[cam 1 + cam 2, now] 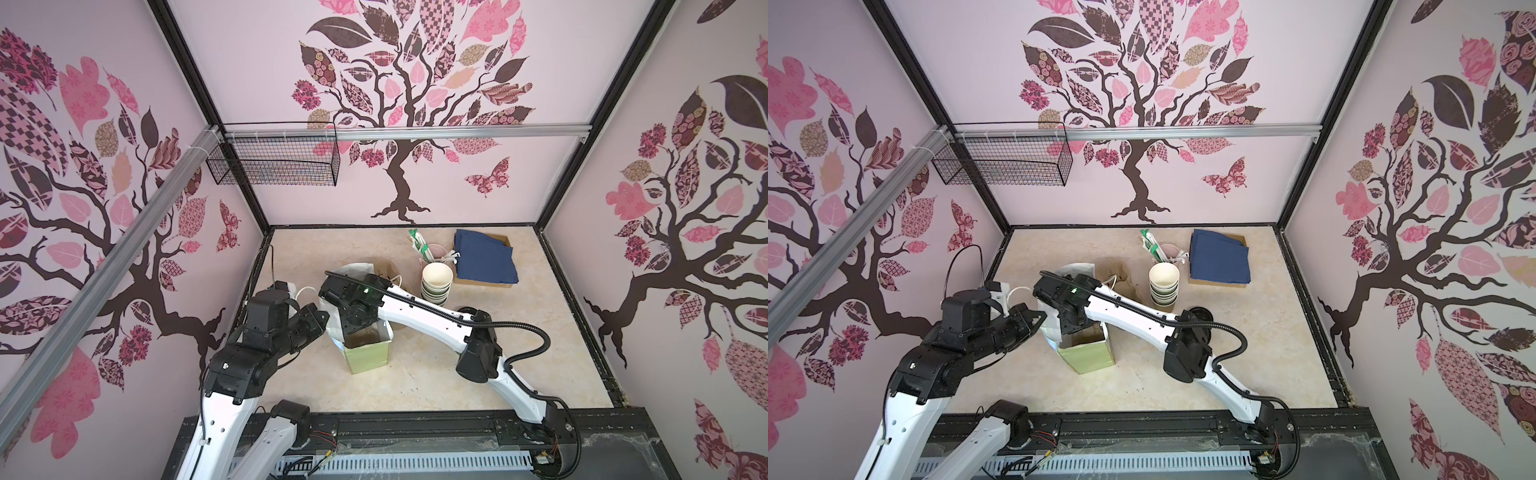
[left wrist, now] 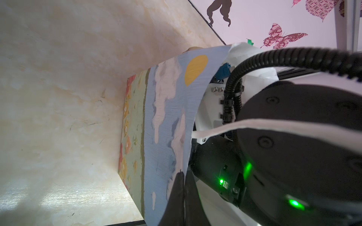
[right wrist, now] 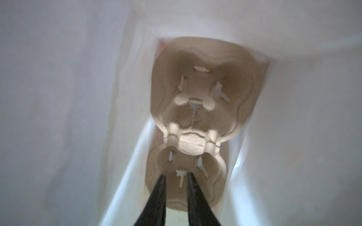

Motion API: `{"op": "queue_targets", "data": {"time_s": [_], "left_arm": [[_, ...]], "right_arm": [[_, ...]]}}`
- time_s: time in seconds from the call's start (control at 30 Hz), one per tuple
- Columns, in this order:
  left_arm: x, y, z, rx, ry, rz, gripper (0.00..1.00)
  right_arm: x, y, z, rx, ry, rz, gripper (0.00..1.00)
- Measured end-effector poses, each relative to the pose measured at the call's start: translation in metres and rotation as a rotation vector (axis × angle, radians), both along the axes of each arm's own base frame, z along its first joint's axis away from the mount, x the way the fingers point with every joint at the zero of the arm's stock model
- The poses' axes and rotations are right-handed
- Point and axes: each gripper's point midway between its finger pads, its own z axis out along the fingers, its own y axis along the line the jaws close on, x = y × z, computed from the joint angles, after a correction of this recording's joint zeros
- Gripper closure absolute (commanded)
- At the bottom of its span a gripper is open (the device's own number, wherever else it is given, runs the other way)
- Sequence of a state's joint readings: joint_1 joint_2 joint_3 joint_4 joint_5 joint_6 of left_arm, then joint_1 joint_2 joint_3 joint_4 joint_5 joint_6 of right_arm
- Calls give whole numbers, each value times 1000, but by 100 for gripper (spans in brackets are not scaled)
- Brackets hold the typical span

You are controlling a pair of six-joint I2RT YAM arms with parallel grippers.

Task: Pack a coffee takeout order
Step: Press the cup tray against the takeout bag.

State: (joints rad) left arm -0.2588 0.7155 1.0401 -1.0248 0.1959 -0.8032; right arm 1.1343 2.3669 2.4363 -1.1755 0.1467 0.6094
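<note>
A pale green paper bag (image 1: 366, 355) (image 1: 1087, 355) stands open mid-table; its side shows a painted sky and yellow sun (image 2: 166, 117). At the bag's left rim my left gripper (image 2: 183, 174) (image 1: 323, 319) is shut on the bag's wall. Its white handle (image 2: 254, 125) loops across my right wrist. My right arm (image 1: 353, 305) reaches down into the bag, so its fingers are hidden in both top views. Inside, my right gripper (image 3: 175, 175) is open with nothing between the jaws. It hangs just above the tan two-cup carrier (image 3: 203, 97) lying on the bag's bottom.
Navy napkins (image 1: 484, 257) lie on a cardboard tray at the back right. A stack of lidless cups (image 1: 436, 286) stands beside it, black lids (image 1: 1200, 313) in front, a pink cup of straws (image 1: 424, 249) behind. A wire basket (image 1: 274, 162) hangs on the back wall.
</note>
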Motion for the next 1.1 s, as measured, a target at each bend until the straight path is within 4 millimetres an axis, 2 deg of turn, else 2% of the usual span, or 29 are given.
{"op": "queue_targets", "data": {"time_s": [0.3, 0.57, 0.77, 0.9, 1.1], "left_arm": [[0, 0, 2, -3, -5, 0, 100], [2, -2, 2, -10, 5, 0, 100], [3, -1, 12, -16, -20, 6, 100], [3, 1, 10, -19, -7, 32, 100], [6, 6, 7, 1, 16, 64, 100]], "right_arm": [[1, -9, 31, 43, -21, -21, 78], [-2, -18, 17, -15, -7, -25, 83], [-5, -17, 13, -29, -5, -12, 82], [-7, -11, 5, -40, 5, 9, 80], [-11, -11, -11, -78, 32, 24, 78]]}}
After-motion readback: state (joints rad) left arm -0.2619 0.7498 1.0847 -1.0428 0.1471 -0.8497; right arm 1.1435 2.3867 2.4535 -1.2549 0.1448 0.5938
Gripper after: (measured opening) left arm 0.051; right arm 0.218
